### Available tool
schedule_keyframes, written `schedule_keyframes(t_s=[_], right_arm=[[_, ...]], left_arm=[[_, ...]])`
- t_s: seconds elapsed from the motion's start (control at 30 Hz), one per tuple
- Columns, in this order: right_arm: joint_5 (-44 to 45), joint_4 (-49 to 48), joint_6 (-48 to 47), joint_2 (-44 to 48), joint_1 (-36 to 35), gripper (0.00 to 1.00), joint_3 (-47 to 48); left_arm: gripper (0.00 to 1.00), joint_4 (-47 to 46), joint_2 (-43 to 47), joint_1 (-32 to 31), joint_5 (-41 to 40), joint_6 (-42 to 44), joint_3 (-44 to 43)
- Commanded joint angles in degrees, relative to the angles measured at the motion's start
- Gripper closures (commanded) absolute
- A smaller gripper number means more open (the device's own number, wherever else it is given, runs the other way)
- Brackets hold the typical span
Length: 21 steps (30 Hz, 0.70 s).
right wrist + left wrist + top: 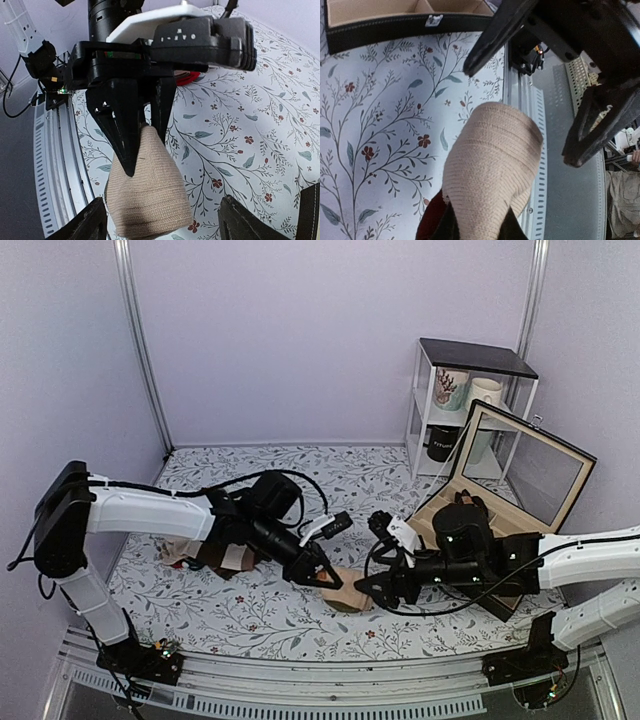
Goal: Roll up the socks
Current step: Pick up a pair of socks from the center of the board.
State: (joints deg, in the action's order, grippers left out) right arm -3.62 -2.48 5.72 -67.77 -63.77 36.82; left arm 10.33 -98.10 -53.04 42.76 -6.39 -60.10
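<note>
The socks (pixel 352 597) are a tan ribbed bundle hanging just above the floral cloth near the table's front middle. In the left wrist view the socks (pixel 490 170) fill the centre, with a dark maroon patch at the lower left. My left gripper (pixel 324 574) (pixel 480 229) is shut on the bundle's top; from the right wrist its fingers (pixel 125 132) pinch the socks (pixel 147 197). My right gripper (pixel 374 591) (pixel 167 225) stands open, its tips wide on either side of the bundle and not touching it. Its fingers (pixel 600 125) show from the left wrist.
A black box (pixel 505 540) with an open glass lid sits at the right, with a small shelf (pixel 465 390) of mugs behind it. Other socks (pixel 215 555) lie in a heap under the left arm, a red sock (pixel 189 77) among them. A metal rail (pixel 560 175) runs along the front edge.
</note>
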Motion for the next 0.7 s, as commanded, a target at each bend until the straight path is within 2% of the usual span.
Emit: schedule_keyframes(t_s=[0.0,0.17,0.37,0.47,0.53,0.67], right_arm=[[-0.45,7.42,3.24,3.75,1.46,0.22,4.68],[0.36,13.63,1.55,2.91,2.17,0.22,8.06],[0.24,14.07,3.27,0.27,2.43,0.24,8.16],[0.84,14.35,2.09,-1.22,2.49,0.25,8.06],[1.76,14.08,1.94,-1.55,2.65,0.25,7.9],[1.82,11.82,2.17,-1.63,3.07,0.25,6.97]], left_arm=[[1.0,3.65,2.69,1.45,1.61,2.3,-3.17],[1.0,3.89,2.81,1.82,-2.31,1.93,-3.02],[1.0,-6.14,3.52,1.51,-13.06,1.27,3.41],[1.0,-8.08,3.53,0.3,-24.26,4.3,4.76],[1.0,-11.01,4.49,-0.73,-35.56,7.04,5.87],[1.0,-21.15,7.78,-1.19,-46.45,11.99,9.32]])
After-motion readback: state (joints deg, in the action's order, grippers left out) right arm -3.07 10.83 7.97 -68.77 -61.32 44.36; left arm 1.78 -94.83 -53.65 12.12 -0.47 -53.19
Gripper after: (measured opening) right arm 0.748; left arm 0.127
